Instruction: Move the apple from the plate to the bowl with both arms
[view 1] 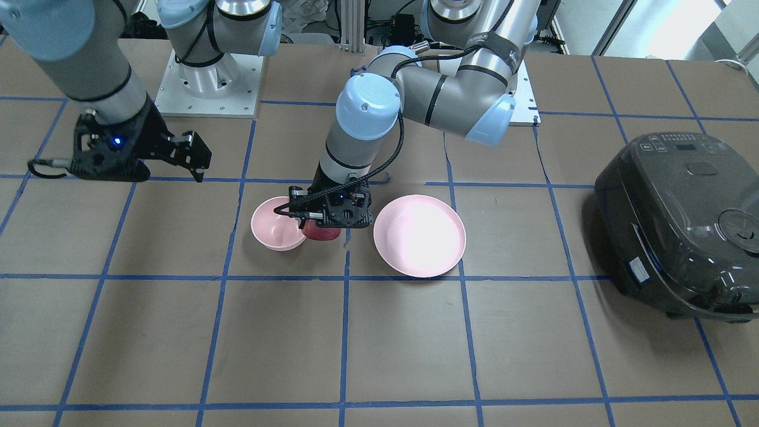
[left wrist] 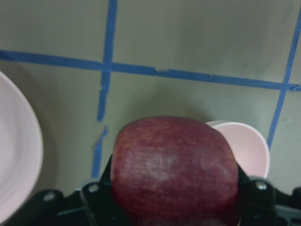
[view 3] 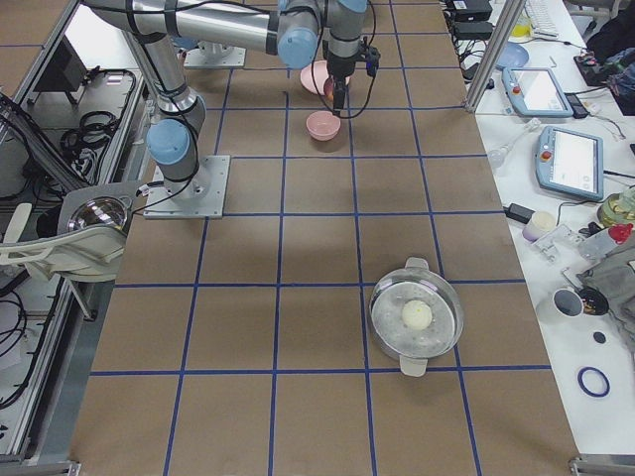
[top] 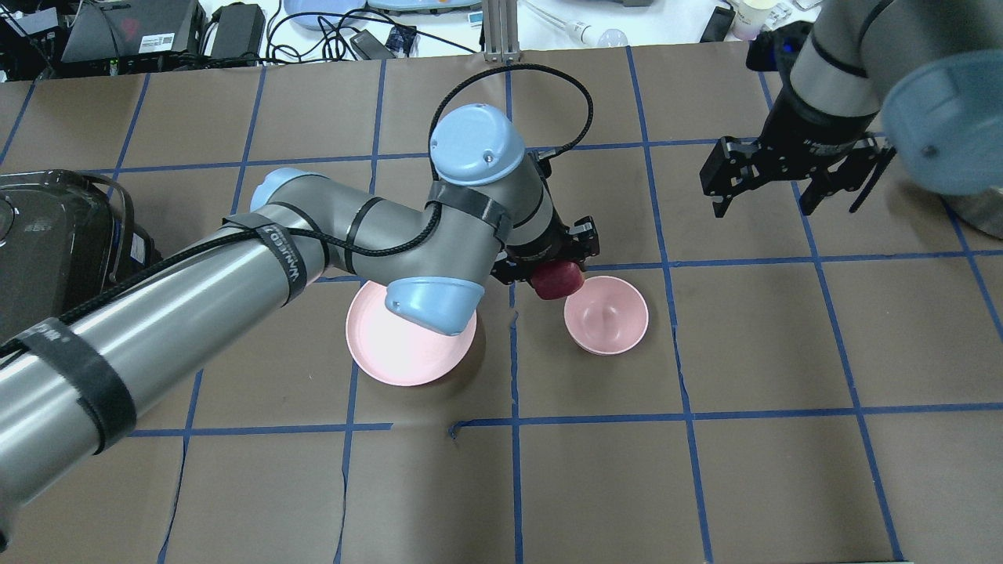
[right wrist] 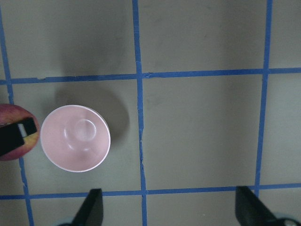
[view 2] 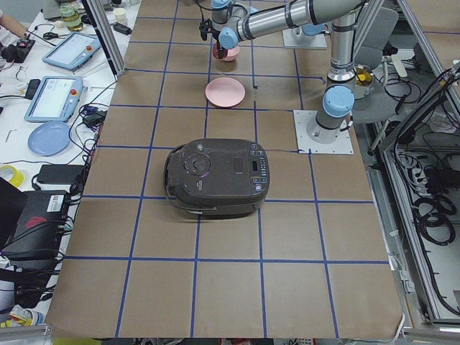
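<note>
Plate and bowl side by side on the table, with the apple between them.
In the overhead view the plate point(top: 407, 368) lies left of the bowl point(top: 606, 315). The left gripper point(left wrist: 175, 197) holds the apple point(top: 558, 280) just beside the bowl's plate-side rim. The right gripper point(top: 764, 192) hovers well apart to the right, and the cooker point(top: 47, 243) sits far left.

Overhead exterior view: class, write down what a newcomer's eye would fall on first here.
The dark red apple clamped in the left gripper, just beside the rim of the small pink bowl at mid-table. Next, the bare pink plate on the bowl's other side, and the right gripper hanging open off to the right.
</note>
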Available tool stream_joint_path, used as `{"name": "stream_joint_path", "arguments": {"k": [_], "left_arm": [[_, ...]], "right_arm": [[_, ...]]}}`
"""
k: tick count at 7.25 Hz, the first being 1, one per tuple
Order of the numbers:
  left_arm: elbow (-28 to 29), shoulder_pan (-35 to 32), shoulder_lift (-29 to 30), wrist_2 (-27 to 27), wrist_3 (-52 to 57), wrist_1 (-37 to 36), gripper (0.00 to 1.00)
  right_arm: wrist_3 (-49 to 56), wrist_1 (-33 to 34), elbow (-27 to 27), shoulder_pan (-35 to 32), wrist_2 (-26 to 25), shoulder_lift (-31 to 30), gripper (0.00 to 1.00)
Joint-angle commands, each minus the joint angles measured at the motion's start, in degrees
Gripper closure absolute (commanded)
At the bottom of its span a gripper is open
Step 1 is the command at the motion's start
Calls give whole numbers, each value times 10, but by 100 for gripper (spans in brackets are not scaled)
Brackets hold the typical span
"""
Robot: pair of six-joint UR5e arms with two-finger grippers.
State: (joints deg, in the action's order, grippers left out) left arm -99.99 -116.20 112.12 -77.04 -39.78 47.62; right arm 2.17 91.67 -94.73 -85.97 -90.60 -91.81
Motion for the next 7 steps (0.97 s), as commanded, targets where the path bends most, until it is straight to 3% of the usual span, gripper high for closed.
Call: {"name": "stream_joint_path", "arguments": {"k": [1,4,5,6,7], "left_arm": [[20,-48,38,-4,-105,-9,69],[35,-62,73,-5,-119,-22,67],[34,-63,81,-6,-117,-30,61],[32,-66,84,-21,-118,-30,13],[32,-66,83,-38,-114,-31,2]], "right_arm": [[-85,-14,42,-23,-5,-7,0],[-99,54,39,-28,-5,-3,0],[-99,56,36,-28,-3,-3,0],[-96,58,38,-28,-3,-4,0],[-102,57,38,-29,-8,-9,0]]}}
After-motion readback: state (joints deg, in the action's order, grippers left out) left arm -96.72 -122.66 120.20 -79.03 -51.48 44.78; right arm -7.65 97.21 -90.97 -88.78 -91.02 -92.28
